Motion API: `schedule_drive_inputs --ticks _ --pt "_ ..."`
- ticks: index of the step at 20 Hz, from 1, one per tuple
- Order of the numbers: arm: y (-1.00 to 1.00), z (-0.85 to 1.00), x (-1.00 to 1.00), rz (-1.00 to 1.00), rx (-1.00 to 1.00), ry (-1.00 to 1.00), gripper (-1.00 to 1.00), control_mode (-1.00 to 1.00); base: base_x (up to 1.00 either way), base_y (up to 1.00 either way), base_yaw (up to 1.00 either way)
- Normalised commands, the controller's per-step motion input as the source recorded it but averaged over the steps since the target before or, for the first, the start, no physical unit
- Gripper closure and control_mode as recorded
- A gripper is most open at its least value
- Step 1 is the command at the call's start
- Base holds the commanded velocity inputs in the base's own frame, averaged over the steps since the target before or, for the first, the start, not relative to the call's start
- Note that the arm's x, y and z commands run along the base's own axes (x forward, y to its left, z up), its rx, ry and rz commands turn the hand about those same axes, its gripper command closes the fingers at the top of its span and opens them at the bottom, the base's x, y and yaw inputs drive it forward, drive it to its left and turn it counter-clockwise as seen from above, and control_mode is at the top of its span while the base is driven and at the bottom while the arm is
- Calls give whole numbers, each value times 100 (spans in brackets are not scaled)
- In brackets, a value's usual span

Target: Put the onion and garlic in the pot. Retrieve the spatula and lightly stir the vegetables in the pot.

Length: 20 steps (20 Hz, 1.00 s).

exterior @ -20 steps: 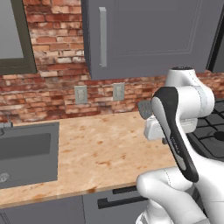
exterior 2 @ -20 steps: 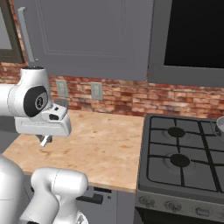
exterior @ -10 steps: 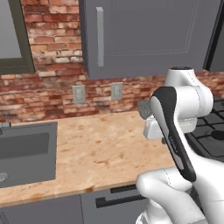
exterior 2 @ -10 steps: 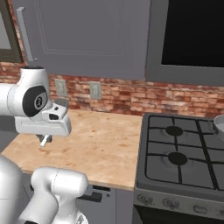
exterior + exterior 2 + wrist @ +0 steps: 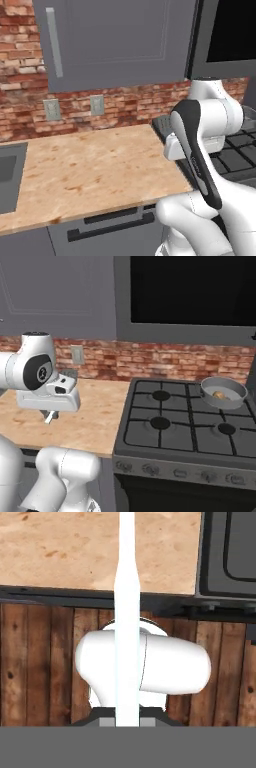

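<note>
The gripper [image 5: 127,719] is clamped on the spatula [image 5: 126,612], whose pale handle runs straight up the hand view, over the wooden floor [image 5: 35,662] and the edge of the wooden surface [image 5: 65,547]. In the right base view the pot [image 5: 223,392] sits on the stove's [image 5: 170,426] back right burner with the onion [image 5: 218,395] inside. The garlic cannot be made out.

A red brick wall [image 5: 125,107] was seen behind the wooden bench [image 5: 95,170], grey cabinets [image 5: 115,40] above, a plank floor [image 5: 40,662] below.
</note>
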Motion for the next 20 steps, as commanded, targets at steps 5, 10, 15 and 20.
schedule_drive_inputs --ticks 5,10,15,20 --pt "0 0 0 0 0 0 100 100 0 -100 -8" --pt "0 0 0 0 0 0 100 100 -10 -100 -12" --pt "0 0 0 0 0 0 100 100 25 -97 -16" --pt "0 0 0 0 0 0 100 100 47 -54 -14"
